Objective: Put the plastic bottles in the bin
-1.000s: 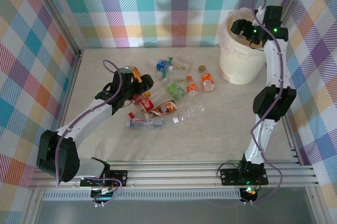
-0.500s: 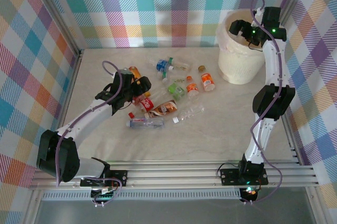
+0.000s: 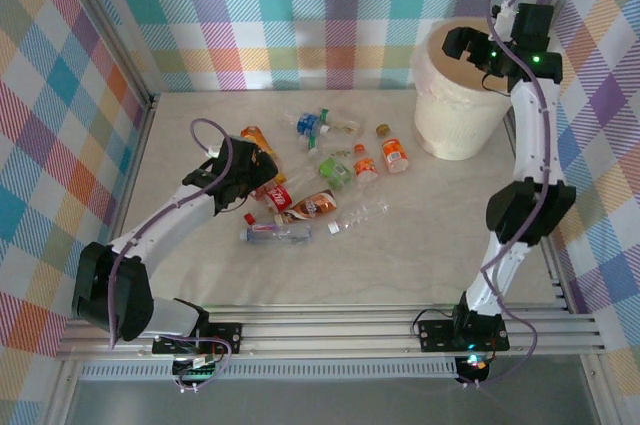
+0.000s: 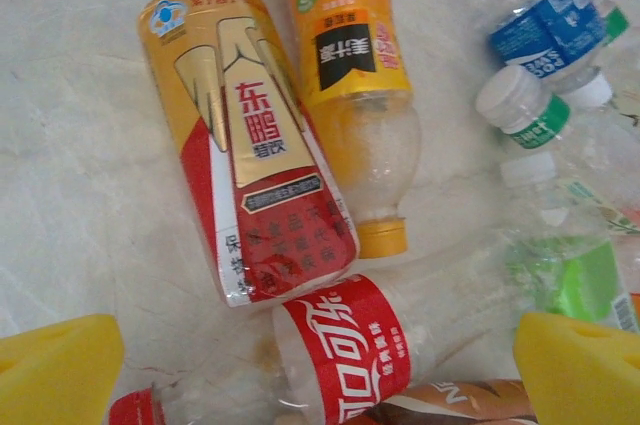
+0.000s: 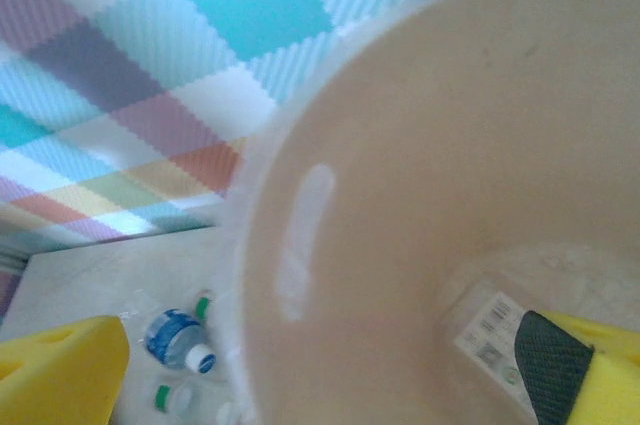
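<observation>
Left gripper (image 4: 320,375) wide open, empty, over the red-label cola bottle (image 4: 345,345); right gripper (image 5: 320,375) wide open, empty, above the bin (image 3: 455,130) at far right.

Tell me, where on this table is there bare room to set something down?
Bare: the near strip between the plastic bottles and the front rail, and the patch in front of the bin. Crowded: the middle, where bottles lie touching.
</observation>
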### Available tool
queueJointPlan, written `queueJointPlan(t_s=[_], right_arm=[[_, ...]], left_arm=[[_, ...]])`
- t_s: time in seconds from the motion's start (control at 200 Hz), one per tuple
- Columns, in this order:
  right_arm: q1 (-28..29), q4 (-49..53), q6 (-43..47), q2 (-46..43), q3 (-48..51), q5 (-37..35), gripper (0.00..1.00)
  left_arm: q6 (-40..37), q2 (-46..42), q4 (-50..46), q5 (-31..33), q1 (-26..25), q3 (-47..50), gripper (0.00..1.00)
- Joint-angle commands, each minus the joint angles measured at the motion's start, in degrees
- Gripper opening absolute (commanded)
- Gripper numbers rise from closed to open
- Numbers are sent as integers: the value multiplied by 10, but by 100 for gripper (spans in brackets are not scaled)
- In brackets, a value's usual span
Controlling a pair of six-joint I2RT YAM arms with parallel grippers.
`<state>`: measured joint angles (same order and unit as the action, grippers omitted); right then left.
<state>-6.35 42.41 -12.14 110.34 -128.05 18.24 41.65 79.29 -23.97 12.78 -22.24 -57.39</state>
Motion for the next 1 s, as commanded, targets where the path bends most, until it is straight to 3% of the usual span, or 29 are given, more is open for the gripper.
queueJointPlan(t_s=[0.0,0.24,0.38,0.605,1.0], right_arm=[[12,-54,26,-86,74,56,100],[38,-242,-1,-275,366,130,100],[58,-322,-35,-347,487,168,100],[88,-292,-7,-384,528,164,100],[101,-271,2,-398,559,159,100]], left_arm=[[30,12,-38,21,14,-18,100],[35,80,-30,-23,44,-42,99],[23,134,-31,-37,51,-74,96],[16,204,-32,-46,61,-103,90],[-11,226,34,-93,89,-61,83]])
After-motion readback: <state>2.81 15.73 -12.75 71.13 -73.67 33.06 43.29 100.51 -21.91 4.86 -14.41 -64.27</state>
